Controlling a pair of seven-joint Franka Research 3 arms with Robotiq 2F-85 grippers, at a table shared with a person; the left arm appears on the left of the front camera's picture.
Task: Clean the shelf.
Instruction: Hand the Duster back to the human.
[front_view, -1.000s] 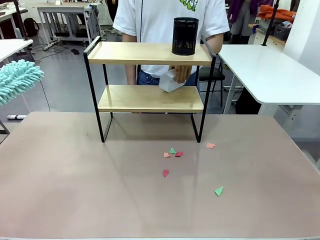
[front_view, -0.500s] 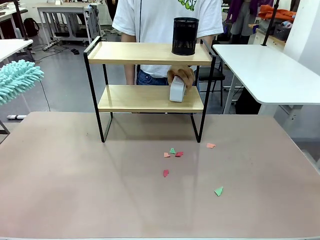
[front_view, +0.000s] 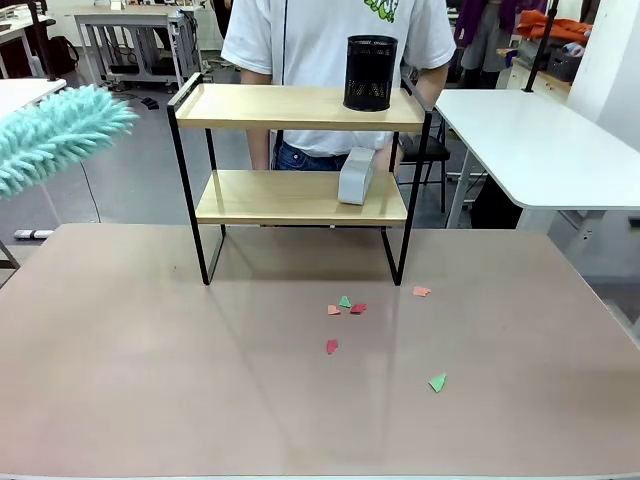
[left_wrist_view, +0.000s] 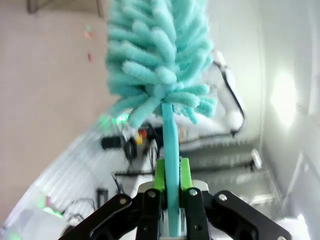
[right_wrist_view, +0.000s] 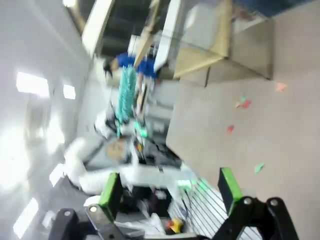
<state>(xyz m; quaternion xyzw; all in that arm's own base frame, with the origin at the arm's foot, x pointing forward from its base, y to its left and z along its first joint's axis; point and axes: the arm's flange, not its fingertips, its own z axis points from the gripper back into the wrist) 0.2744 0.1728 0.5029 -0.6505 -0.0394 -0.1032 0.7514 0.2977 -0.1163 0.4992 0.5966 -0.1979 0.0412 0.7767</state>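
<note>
The shelf (front_view: 300, 200) stands at the table's far side, two light wooden boards in a black tube frame. A black mesh cup (front_view: 370, 72) sits on its top board. On the lower board stands a small white box (front_view: 355, 176). A fluffy teal duster (front_view: 55, 130) reaches in from the left edge, level with the top board and apart from the shelf. My left gripper (left_wrist_view: 171, 192) is shut on the duster's teal handle (left_wrist_view: 169, 140). My right gripper (right_wrist_view: 167, 187) is open and holds nothing; its view is blurred, with the shelf (right_wrist_view: 200, 55) far off.
Several small paper scraps (front_view: 345, 305), red, green and orange, lie on the brown tabletop (front_view: 150, 380) in front of the shelf. A person in a white shirt (front_view: 320, 40) stands behind the shelf. A white table (front_view: 540, 140) stands at the right.
The person set the white box on the lower board and drew the hand back. The duster has risen and swung right, toward the shelf's top board.
</note>
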